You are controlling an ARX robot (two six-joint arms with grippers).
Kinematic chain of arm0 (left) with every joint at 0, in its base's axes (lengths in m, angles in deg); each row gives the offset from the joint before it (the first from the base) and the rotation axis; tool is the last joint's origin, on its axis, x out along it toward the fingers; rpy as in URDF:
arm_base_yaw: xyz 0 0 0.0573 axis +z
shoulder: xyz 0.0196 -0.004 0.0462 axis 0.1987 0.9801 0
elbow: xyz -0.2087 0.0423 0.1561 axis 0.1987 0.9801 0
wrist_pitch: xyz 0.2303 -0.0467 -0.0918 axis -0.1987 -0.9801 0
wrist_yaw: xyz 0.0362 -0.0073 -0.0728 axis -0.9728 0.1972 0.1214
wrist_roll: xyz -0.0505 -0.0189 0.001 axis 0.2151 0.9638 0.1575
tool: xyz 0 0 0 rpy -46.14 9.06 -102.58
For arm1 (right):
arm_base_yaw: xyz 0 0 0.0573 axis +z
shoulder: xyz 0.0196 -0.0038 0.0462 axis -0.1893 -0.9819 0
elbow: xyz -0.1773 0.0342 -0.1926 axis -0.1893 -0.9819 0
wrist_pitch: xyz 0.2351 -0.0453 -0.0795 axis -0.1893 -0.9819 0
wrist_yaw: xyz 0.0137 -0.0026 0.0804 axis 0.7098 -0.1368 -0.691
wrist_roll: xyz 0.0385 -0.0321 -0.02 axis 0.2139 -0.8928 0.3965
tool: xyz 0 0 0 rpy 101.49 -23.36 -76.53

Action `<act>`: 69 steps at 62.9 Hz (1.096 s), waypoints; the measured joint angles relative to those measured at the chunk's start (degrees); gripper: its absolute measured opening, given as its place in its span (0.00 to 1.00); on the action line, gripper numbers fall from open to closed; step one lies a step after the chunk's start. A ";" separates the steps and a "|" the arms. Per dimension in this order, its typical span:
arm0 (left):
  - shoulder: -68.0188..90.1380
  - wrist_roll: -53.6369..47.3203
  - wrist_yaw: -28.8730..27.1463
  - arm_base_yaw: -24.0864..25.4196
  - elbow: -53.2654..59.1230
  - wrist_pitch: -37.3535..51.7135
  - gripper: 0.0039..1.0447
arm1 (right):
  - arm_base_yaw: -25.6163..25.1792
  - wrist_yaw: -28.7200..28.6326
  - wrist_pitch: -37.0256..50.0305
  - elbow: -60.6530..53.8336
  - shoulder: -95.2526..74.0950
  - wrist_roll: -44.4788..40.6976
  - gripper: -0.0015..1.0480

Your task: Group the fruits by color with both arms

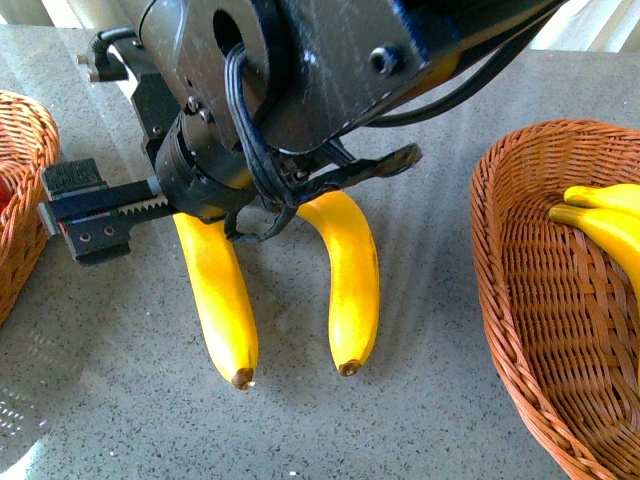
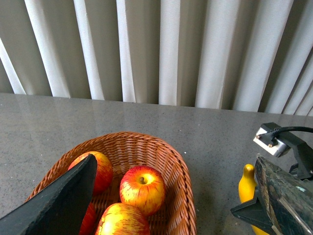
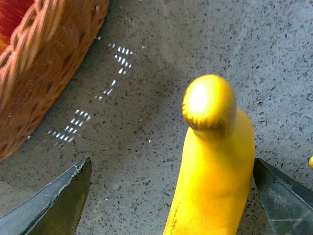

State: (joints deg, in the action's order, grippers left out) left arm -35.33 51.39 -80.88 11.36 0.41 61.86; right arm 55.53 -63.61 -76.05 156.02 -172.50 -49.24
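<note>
Your right gripper (image 3: 171, 164) is spread wide around a banana (image 3: 215, 166) and grips nothing. One finger sits right at the fruit's side and the other stands well apart. This is the left banana (image 1: 222, 300) of two lying side by side on the grey table (image 1: 440, 400), beside the right banana (image 1: 350, 290).

Your left gripper (image 2: 175, 161) hangs wide open and empty over the left basket (image 2: 181, 176), where the apples (image 2: 142, 188) lie. The right basket (image 1: 520, 300) holds more bananas (image 1: 610, 225).
</note>
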 joint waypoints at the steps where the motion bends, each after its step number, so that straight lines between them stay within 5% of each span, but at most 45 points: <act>1: 0.00 0.00 0.00 0.00 0.00 0.00 0.91 | 0.00 0.00 -0.04 0.07 -0.17 0.02 0.91; 32: 0.00 0.00 0.02 0.00 0.00 0.00 0.91 | -0.61 1.73 -1.07 1.29 -3.08 0.85 0.91; 54: 0.00 0.00 0.02 0.00 0.00 0.00 0.91 | -0.94 3.19 -2.78 1.31 -3.80 1.40 0.38; 69: 0.00 0.00 0.00 0.00 0.00 0.00 0.91 | -2.25 1.66 -0.87 -0.31 -3.23 3.41 0.34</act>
State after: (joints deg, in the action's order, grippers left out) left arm -35.33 51.39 -80.88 11.36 0.41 61.86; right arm 53.28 -61.95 -76.93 155.72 -175.74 -45.83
